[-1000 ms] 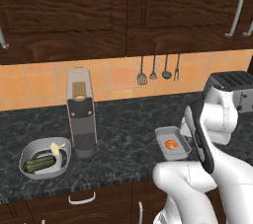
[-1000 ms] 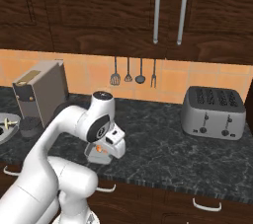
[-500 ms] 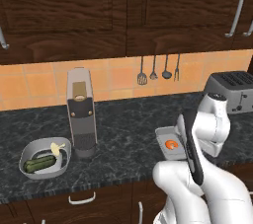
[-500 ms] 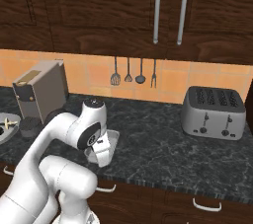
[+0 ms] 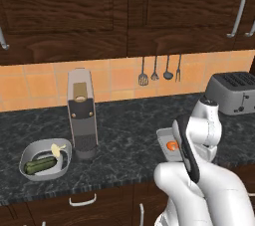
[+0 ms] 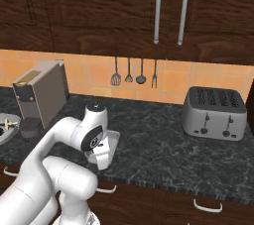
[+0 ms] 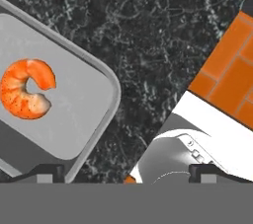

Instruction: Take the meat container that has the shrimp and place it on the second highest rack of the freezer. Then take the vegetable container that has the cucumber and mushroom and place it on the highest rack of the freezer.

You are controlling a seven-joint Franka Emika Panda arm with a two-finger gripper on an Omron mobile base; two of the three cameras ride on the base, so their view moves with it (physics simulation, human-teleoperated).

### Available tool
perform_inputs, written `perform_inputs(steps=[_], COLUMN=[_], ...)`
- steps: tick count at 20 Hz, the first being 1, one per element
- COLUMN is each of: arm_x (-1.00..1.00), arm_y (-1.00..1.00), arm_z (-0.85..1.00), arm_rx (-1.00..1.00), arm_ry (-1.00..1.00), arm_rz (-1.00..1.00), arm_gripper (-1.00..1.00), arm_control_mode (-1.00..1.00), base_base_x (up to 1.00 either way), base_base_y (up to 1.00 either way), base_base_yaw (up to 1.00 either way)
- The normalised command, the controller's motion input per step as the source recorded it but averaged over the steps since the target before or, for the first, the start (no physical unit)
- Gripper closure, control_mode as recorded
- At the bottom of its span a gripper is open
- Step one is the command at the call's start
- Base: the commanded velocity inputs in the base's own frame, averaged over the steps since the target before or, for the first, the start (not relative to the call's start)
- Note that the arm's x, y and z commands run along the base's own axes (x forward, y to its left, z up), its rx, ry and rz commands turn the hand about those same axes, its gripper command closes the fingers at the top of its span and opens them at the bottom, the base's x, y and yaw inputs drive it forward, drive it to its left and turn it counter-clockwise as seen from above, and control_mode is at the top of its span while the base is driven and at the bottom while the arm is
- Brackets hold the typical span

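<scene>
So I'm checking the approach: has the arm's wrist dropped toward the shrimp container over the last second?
Yes. In the left base view the wrist has sunk from level with the toaster to below it, over the shrimp container.

two containers point(image 5: 45, 159) point(image 7: 59, 119), one toaster point(image 6: 214, 114), four utensils point(image 6: 135, 72)

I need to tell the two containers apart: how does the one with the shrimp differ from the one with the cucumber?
The shrimp container is a rectangular tray holding one orange shrimp; the cucumber container is a rounded bowl holding a green cucumber and a pale mushroom. The tray lies beside the arm, the bowl left of the coffee machine. Both are grey.
</scene>
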Motion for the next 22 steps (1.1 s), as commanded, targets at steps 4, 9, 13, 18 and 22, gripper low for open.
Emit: perform_inputs(steps=[4, 9, 13, 18, 22], arm_x=[0.21, 0.11, 0.16, -0.01, -0.08], arm_y=[0.05, 0.04, 0.11, 0.18, 0.23], arm_z=[-0.34, -0.43, -0.6, -0.61, -0.69], arm_rx=[0.01, 0.01, 0.0, 0.0, 0.0], arm_ry=[0.0, 0.0, 0.0, 0.0, 0.0], arm_rz=[-0.03, -0.03, -0.03, -0.03, -0.04], arm_gripper=[-1.0, -1.0, -1.0, -1.0, -1.0], arm_control_mode=[-1.0, -1.0, -1.0, -1.0, -1.0], base_base_x=[0.0, 0.0, 0.0, 0.0, 0.0], base_base_y=[0.0, 0.0, 0.0, 0.0, 0.0], base_base_yaw=[0.0, 0.0, 0.0, 0.0, 0.0])
